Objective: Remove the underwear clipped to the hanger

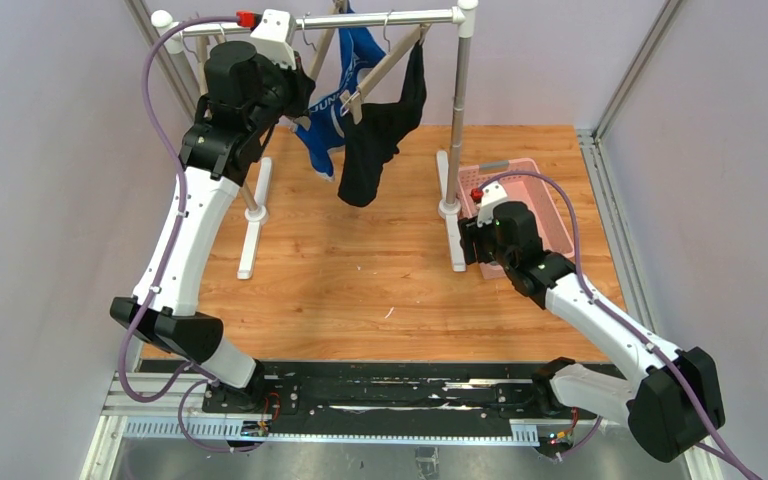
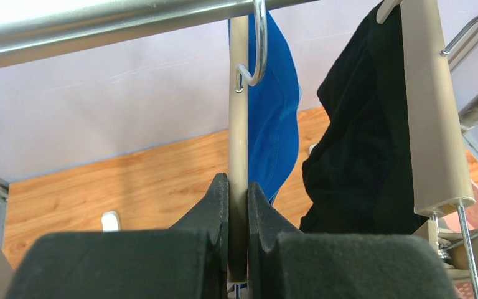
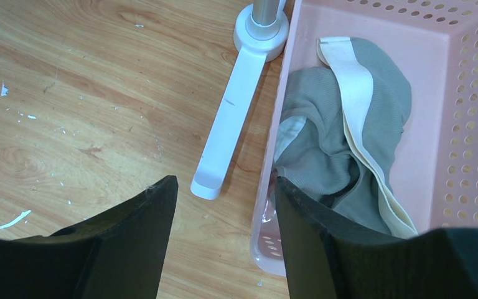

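Note:
Two pieces of underwear hang from clip hangers on the rack rail [image 1: 380, 18]: a bright blue one [image 1: 335, 110] and a black one [image 1: 380, 140]. My left gripper [image 2: 238, 187] is up by the rail, shut on the beige bar of the blue underwear's hanger [image 2: 239, 112]; the blue cloth [image 2: 280, 124] hangs just behind it, and the black cloth [image 2: 361, 162] on a second hanger [image 2: 432, 112] to the right. A grey underwear with a pale waistband [image 3: 323, 137] lies in the pink basket [image 3: 467, 112]. My right gripper [image 3: 224, 184] hovers open over the basket's left rim, holding nothing.
The rack's white feet [image 3: 233, 118] and posts [image 1: 457, 110] stand on the wooden table, one foot right beside the basket [image 1: 550, 215]. The hanger's metal hook [image 2: 258, 50] sits over the rail [image 2: 99, 25]. Purple walls close in on both sides.

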